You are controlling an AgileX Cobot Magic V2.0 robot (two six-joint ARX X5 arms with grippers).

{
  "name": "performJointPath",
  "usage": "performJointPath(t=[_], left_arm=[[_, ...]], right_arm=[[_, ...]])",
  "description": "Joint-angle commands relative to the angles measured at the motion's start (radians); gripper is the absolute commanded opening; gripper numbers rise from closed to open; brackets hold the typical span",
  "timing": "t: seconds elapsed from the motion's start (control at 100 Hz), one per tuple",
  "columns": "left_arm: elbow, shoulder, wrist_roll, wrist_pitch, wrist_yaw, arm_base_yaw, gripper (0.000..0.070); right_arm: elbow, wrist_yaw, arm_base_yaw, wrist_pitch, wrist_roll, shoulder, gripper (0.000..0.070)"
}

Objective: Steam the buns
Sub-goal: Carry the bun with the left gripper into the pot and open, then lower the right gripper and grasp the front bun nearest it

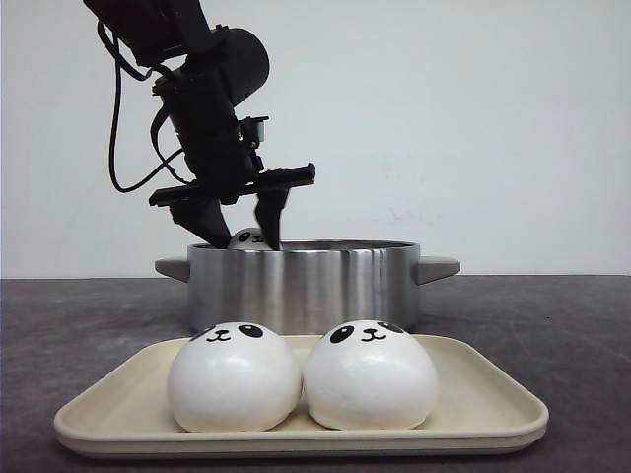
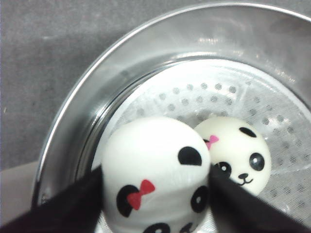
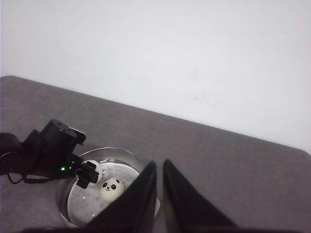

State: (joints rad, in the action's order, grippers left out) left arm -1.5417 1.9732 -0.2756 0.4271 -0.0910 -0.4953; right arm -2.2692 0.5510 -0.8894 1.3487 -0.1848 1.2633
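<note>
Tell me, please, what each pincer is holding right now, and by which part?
The left pincer is letting go of a panda bun, its fingers at two opposite sides, inside the steamer pot. The right pincer holds nothing.

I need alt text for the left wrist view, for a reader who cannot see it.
The left gripper is letting go of a white panda bun with a red bow between its black fingers, inside a steel steamer pot. A second panda bun with a pink bow lies beside it on the perforated steamer plate.

Front view: pot (image 1: pixel 306 281) wall hides bun being released bar its top, second inner bun entirely; left arm cropped at top.
</note>
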Motion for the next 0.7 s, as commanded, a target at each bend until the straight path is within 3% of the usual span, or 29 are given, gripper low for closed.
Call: performJointPath(t=[0.0,0.09,0.41,0.47,0.57,0.69], left_arm=[[-0.024,0.023,0.010,-0.007,-0.002,-0.006,0.0570],[-0.025,0.023,0.011,-0.007,0.016,-0.006,0.0700],[-0.094,-0.016,0.008,0.071,0.024,-0.009,0.0700],[-0.096,-0.059,0.000,0.076,0.024,-0.011,0.0700],[-0.096,-0.146,-0.005,0.087,0.024,-0.021,0.0632],[-0.096,-0.273,-0.005,0.136,0.024,-0.032,0.0631]], right_arm=[[-0.021,0.002,-0.011,0.067,-0.010,0.010,0.0018],[-0.021,0.002,-0.011,0.067,-0.010,0.010,0.0018],[0.036,-0.002,-0.011,0.069,-0.012,0.011,0.0017],[0.082,-0.003,-0.011,0.069,-0.017,0.011,0.0017],[0.191,-0.003,-0.010,0.064,-0.039,0.011,0.0017],[0.368,-0.026,-0.010,-0.004,-0.111,0.010,0.0017]])
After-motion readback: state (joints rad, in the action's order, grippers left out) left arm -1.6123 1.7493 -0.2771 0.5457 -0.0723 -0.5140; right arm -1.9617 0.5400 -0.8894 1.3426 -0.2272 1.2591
